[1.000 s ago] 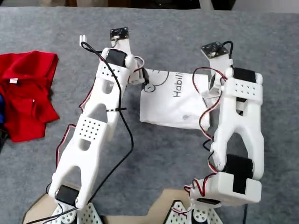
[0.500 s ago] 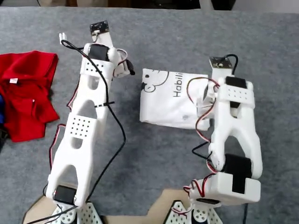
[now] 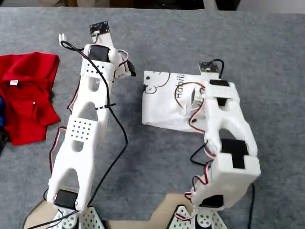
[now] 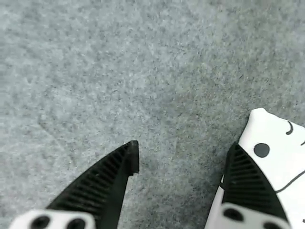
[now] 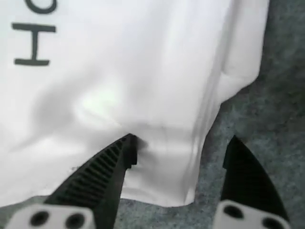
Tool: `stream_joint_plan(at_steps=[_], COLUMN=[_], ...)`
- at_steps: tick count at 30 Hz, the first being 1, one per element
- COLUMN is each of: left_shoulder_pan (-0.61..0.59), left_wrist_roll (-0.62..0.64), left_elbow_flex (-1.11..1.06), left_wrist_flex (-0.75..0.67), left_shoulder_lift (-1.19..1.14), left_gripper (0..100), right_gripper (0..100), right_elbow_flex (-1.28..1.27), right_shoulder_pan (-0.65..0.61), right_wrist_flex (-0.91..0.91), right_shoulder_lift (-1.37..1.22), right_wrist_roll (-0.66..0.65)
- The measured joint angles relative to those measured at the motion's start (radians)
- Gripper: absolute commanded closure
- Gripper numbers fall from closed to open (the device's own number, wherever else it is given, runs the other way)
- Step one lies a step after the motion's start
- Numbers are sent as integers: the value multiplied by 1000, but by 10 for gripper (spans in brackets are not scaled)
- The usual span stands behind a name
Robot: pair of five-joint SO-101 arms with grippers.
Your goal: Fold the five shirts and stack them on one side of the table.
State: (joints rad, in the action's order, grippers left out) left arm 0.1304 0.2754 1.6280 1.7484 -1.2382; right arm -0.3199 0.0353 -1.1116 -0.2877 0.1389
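Table (image 3: 267, 57): grey felt, both arms reaching across it.
White shirt (image 3: 164, 102): folded into a rectangle, lying flat at the table's middle between the two arms.
Red shirt (image 3: 28, 95): loosely folded, at the table's edge, well apart from the white one.
Right gripper (image 5: 181, 143): fingers spread, one over the white shirt's cloth, the other past its edge.
Left gripper (image 4: 183, 152): fingers spread over bare felt, just beside the white shirt's corner.

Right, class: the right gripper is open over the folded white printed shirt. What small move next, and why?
Probably lower the right gripper and close it on the edge of the folded white printed shirt. It is open, one finger over the shirt, the other over the grey felt table, so that edge lies between them.
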Motion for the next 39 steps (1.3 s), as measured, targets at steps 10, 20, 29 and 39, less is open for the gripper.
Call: stream_joint_plan(at_steps=[10, 20, 29, 39], left_shoulder_pan=[-5, -34, -86, -152], left_wrist_roll=[0, 0, -26, -28], left_elbow_flex=[0, 0, 0, 0], left_wrist_flex=[0, 0, 0, 0], left_shoulder_lift=[0, 0, 0, 0], left_gripper=[705, 705, 705, 705], right_gripper=[984, 994, 994, 994], right_elbow_flex=[235, 341, 569, 597], right_shoulder_pan=[3, 5, 167, 557], right_wrist_flex=[-160, -221, -374, -417], right_shoulder_lift=[-173, -210, -199, -199], right_wrist_roll=[0, -52, -144, -334])
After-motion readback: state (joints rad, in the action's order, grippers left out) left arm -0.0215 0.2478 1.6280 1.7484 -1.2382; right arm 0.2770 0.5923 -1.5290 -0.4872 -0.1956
